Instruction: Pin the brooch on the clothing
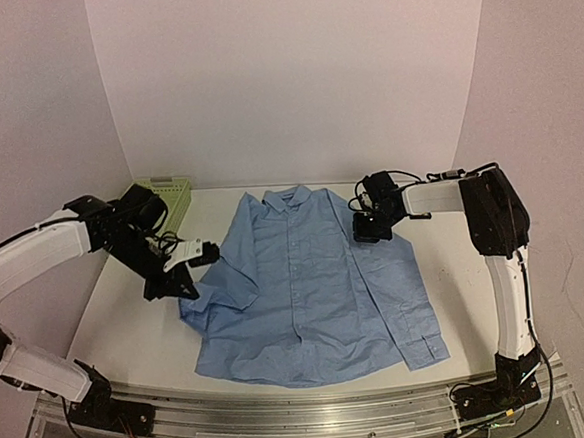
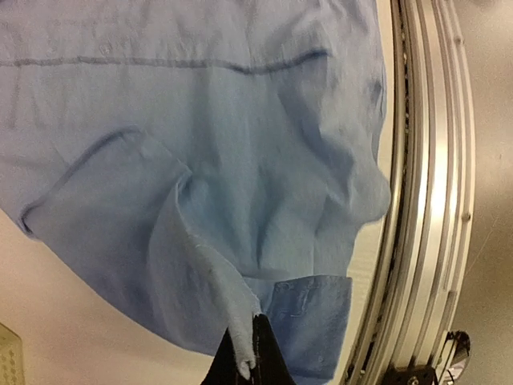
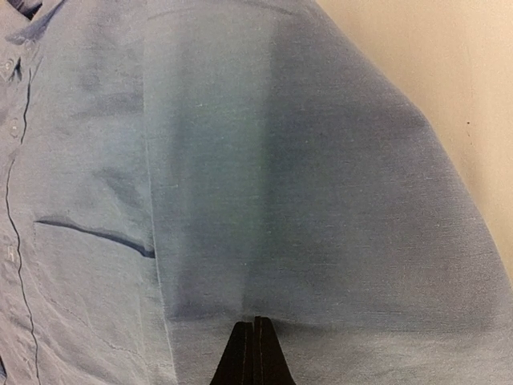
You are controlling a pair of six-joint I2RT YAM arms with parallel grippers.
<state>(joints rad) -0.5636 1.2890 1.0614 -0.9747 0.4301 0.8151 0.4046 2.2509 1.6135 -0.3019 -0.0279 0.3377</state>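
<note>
Two grippers were engaged on the shirt [image 1: 307,288], which lay front-up on the table [image 1: 129,321]. The left gripper [image 2: 244,365] was clamped on a fold of sleeve near the cuff, on the shirt's side nearer the left arm. The right gripper [image 3: 255,349] had its fingers closed together, tips against the shirt's opposite shoulder; whether cloth sat between them could not be determined.

Recommendation: the sleeve should be drawn outward from the shirt and laid flat without dragging the body panel.

The brooch appeared in no view. The basket [image 1: 170,192] beyond the shirt was partly masked by the left arm.
</note>
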